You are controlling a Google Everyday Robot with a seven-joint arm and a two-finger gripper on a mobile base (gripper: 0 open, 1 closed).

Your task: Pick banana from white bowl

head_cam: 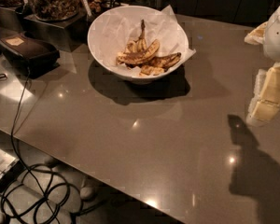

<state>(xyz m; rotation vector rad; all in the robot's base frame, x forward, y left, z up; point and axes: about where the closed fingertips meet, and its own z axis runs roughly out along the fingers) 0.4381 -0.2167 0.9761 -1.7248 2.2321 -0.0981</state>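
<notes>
Break kitchen | stone counter (144, 148), nut jar (51, 1) | pincer (266, 101) over counter's right side

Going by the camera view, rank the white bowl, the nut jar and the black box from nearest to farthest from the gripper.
The gripper hangs at the right edge, above the counter.
1. White bowl: centre back, holding the bananas; plainly nearest.
2. Nut jar, far-left back corner, and black box, far left in front of it: too close to call.
</notes>
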